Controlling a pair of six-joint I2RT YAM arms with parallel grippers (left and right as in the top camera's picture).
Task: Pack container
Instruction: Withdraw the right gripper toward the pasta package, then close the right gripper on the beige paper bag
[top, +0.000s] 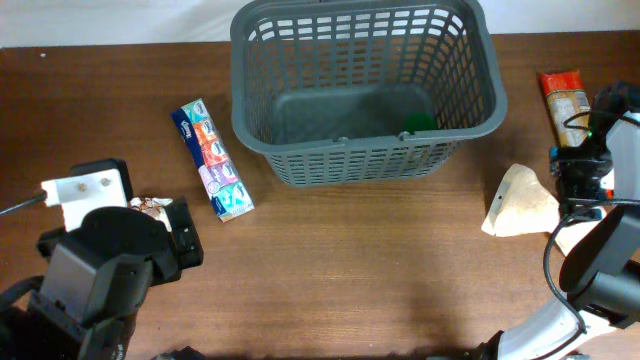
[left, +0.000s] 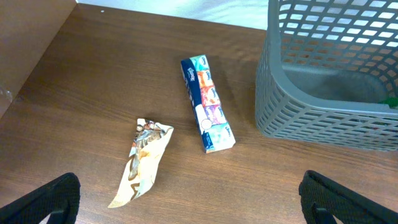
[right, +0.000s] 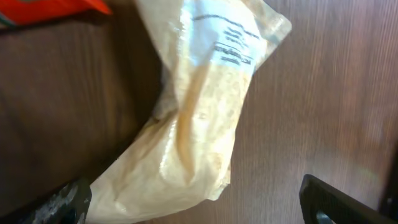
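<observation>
Here, the container (top: 352, 152) stands upright at the far middle of the counter (top: 360, 270), with a small green thing (top: 418, 123) on its floor toward the right. The left pincer (left: 199, 205) is spread wide and empty above a crumpled snack wrapper (left: 143, 163) and a long pack of tissues (left: 206, 102) — the pack lies near the container's left wall, not touching it. The right pincer (right: 199, 208) also stands wide, gripping nothing, over a pale translucent bag (right: 205, 106) on the counter's right side, with an orange packet (top: 563, 98) beyond it.
</observation>
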